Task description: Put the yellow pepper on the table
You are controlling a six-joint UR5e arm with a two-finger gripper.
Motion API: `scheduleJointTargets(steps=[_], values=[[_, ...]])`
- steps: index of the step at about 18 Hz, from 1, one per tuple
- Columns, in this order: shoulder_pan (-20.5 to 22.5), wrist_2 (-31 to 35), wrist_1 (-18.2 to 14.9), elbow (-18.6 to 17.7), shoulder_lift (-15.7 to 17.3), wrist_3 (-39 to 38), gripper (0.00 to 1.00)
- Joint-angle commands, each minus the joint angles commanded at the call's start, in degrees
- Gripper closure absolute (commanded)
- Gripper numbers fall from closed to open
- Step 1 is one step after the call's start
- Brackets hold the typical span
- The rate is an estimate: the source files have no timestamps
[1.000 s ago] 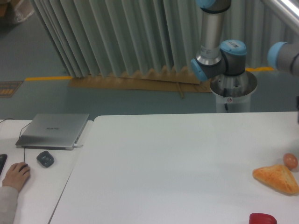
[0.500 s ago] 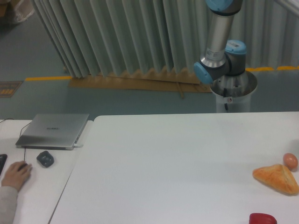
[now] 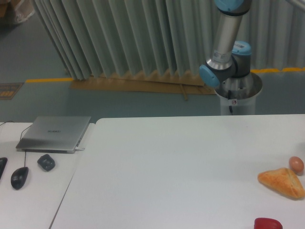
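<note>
The yellow pepper is out of view. The large white table [image 3: 167, 162] fills the lower middle and right of the camera view. Only the arm's base and lower joints [image 3: 226, 67] show, behind the table's far edge at the upper right; the arm runs up out of the frame. The gripper is out of view.
On the table's right side lie an orange-brown triangular bread [image 3: 283, 182], a small brown egg [image 3: 296, 164] and, at the bottom edge, a red pepper [image 3: 267, 223]. On the adjoining desk at left are a closed laptop [image 3: 55, 133], a mouse [image 3: 19, 177] and a small dark object [image 3: 45, 162].
The arm's upper links have swung up and right, out of the frame. A person's hand that rested on the mouse at the left has withdrawn.
</note>
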Motion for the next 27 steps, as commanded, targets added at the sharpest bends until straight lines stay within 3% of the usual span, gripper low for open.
scheduleJointTargets(steps=[6, 8, 10, 12, 17, 19, 27], values=[[-0.88, 0.00, 2.02, 2.64, -2.72, 0.70, 0.00], [-1.41, 0.00, 4.39, 2.73, -3.34, 0.79, 0.00], [-1.67, 0.00, 5.71, 3.43, -4.83, 0.70, 0.00], [-1.59, 0.09, 8.08, 4.57, -8.51, 0.79, 0.00], [-1.32, 1.23, 7.91, 4.75, -7.74, 1.23, 0.00], [-1.15, 1.32, 8.00, 5.80, -10.10, 1.05, 0.00], [0.09, 1.23, 8.00, 6.24, -11.43, 1.05, 0.00]])
